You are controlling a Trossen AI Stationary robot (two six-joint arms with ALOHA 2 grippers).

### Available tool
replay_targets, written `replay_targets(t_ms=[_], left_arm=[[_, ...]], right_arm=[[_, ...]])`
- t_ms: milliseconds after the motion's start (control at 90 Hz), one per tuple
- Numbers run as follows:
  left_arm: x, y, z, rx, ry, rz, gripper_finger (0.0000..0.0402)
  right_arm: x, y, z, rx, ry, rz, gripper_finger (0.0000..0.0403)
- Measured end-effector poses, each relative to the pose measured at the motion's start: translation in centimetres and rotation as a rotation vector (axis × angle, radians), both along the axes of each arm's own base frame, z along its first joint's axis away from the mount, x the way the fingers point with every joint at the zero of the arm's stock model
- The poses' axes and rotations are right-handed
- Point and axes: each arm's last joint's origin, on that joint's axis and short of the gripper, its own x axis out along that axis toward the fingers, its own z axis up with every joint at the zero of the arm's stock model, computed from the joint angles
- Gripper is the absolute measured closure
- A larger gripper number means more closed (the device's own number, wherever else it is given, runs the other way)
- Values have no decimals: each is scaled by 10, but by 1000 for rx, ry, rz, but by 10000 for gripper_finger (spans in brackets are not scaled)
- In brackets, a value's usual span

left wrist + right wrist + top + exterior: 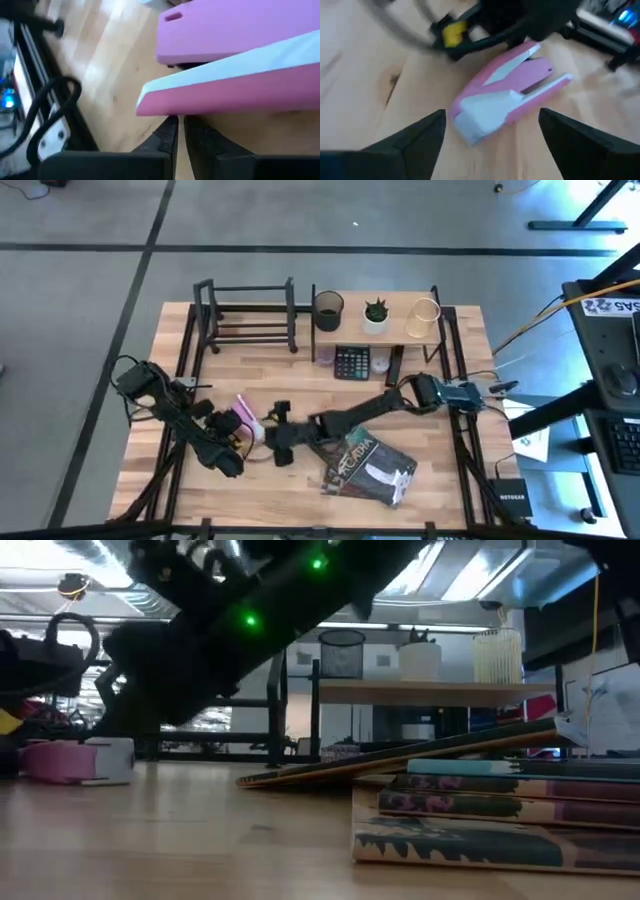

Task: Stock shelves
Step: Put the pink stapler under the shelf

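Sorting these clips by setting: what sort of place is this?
Probably a lab or workshop, staged as a desk: a wooden table on grey concrete floor, exposed ducts overhead in the low view, and desk goods such as a calculator and a pink stapler.

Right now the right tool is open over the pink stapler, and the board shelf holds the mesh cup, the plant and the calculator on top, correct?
Not quite. The calculator lies on the tabletop under the board shelf, not on top, as the high view shows. On top stand the mesh cup, the plant and a wire holder. The right tool is indeed open over the pink stapler.
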Motion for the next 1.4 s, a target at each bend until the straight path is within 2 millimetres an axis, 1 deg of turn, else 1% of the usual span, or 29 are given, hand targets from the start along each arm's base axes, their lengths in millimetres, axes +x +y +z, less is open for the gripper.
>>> replay_targets(t_ms=[111, 267, 411, 522, 600, 711, 800, 878, 1011, 1044, 1200, 1289, 1400], left_arm=[[5, -2, 1, 0, -61, -5, 385], [16, -9, 3, -17, -222, 14, 385], [26, -16, 3, -50, -369, -3, 385], [31, -20, 2, -81, -454, 24, 385], [32, -21, 3, -91, -481, 47, 385], [36, -27, 7, -104, -492, 31, 385], [40, -33, 15, -107, -477, -5, 385], [42, -39, 23, -104, -442, -37, 385], [40, -46, 41, -71, -364, -52, 385], [38, -48, 46, -60, -345, -52, 385], [28, -58, 62, -37, -290, -42, 385], [20, -65, 64, -49, -288, -38, 385], [9, -72, 64, -57, -270, -61, 385]], right_arm=[[1, -2, -7, 78, 0, -43, 83], [-2, 12, -14, 170, 7, -76, 81], [-7, 20, -18, 151, -1, -196, 82], [-11, 16, -22, 172, 35, -312, 87], [-14, 12, -28, 199, 74, -358, 93], [-17, 6, -31, 229, 92, -419, 104], [-17, 6, -32, 219, 97, -418, 123], [-16, 6, -31, 201, 93, -389, 156], [-15, 4, -31, 186, 96, -371, 235], [-15, 1, -31, 192, 93, -381, 249], [-13, -8, -31, 215, 87, -419, 250], [-13, -7, -31, 219, 93, -415, 250], [-18, -4, -21, 244, 144, -370, 250]])
